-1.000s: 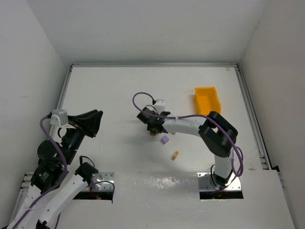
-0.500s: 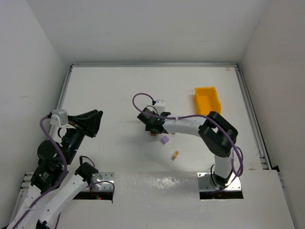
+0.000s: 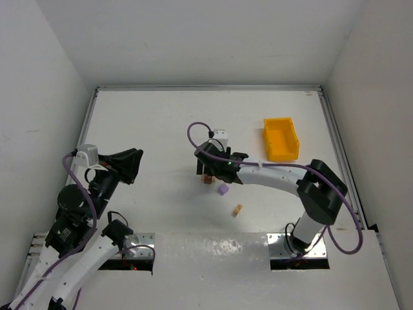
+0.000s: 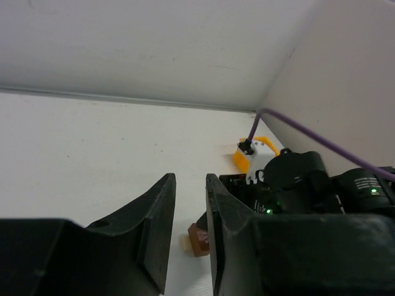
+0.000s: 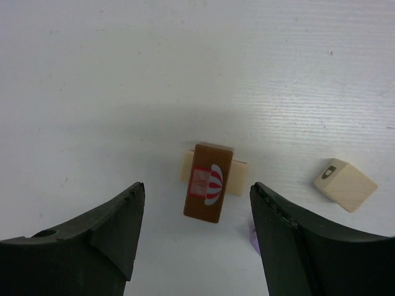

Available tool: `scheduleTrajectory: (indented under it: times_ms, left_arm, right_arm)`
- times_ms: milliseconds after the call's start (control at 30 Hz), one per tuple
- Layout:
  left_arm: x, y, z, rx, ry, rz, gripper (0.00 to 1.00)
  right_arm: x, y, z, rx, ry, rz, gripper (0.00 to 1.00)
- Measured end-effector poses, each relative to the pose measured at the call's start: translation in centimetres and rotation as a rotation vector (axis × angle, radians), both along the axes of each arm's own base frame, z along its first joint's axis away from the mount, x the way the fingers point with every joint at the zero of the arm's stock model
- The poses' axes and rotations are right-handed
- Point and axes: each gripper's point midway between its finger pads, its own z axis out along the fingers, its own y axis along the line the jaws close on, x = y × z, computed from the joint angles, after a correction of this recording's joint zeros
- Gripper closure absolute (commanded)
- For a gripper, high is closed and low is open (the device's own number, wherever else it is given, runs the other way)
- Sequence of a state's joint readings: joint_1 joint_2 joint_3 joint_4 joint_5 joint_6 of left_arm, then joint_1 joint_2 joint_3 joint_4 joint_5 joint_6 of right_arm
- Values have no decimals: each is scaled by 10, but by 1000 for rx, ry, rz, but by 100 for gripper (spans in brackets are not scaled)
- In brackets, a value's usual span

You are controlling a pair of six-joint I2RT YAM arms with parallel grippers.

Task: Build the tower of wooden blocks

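One second has made the difference: my right gripper (image 5: 194, 237) has let go and lifted, jaws wide and empty, leaving the brown block (image 5: 208, 181) lying across a pale tan block (image 5: 187, 166) near the table's middle. I judge the tower begun. A purple cube (image 3: 223, 190) and a tan cube (image 3: 238, 210) wait nearer. My left gripper (image 4: 188, 231), narrowly parted, holds nothing. Far right, the yellow bin (image 3: 281, 138) looks empty.

Room around the stack at frame centre

The right claw (image 3: 208, 169) hangs over the brown block (image 5: 208, 181), blocking it from above; purple block (image 3: 223, 190) and tan block (image 3: 238, 210) crowd its lower right; table (image 3: 148, 123) at upper left lies open.
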State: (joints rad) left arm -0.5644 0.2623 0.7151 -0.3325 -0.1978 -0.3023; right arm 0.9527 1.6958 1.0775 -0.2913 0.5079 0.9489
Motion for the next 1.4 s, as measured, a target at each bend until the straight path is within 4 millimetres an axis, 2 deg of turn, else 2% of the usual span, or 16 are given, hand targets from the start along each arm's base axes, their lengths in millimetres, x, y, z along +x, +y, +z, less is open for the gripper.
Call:
scheduleTrajectory:
  times_ms: [33,67,100,133,167,267,367,467,600,633,733,1033,1267,1400]
  left_arm:
    - [2,-2,-3,-5,11,-4,79]
    - [3,-5,-6,-8,23,-10,83]
    - [5,-8,-11,-10,40,-18,85]
    - [7,-12,-15,-15,57,-28,90]
    - [10,-16,-21,-17,79,-39,100]
    - [18,-30,-38,-23,146,-71,100]
    - [26,-45,-56,-69,181,-108,100]
    - [36,-57,-98,-108,252,-123,100]
    - [52,-72,-168,-80,422,-112,100]
    - [55,-75,-178,-78,446,-111,100]
    - [58,-77,-215,-47,529,-96,100]
    - [73,-87,-239,2,541,-81,100]
    - [72,-97,-271,75,601,-95,100]
    - [73,-105,-279,103,614,-110,100]
  right_arm:
    - [-2,-2,6,7,-15,21,45]
    - [-4,-4,13,12,-31,44,58]
    - [-7,-7,19,18,-44,59,80]
    - [-8,-11,26,18,-64,83,91]
    - [-10,-14,31,16,-79,106,99]
    - [-15,-20,43,32,-113,172,100]
    - [-20,-29,40,28,-115,254,100]
    - [-20,-45,26,22,-84,307,100]
    - [-12,-68,6,41,-29,333,100]
    - [-10,-72,1,42,-14,341,100]
    - [-10,-69,-11,51,17,396,100]
    - [-12,-44,-34,102,48,521,100]
    - [-12,-31,-36,156,35,566,100]
    - [-15,-28,-45,166,57,581,100]
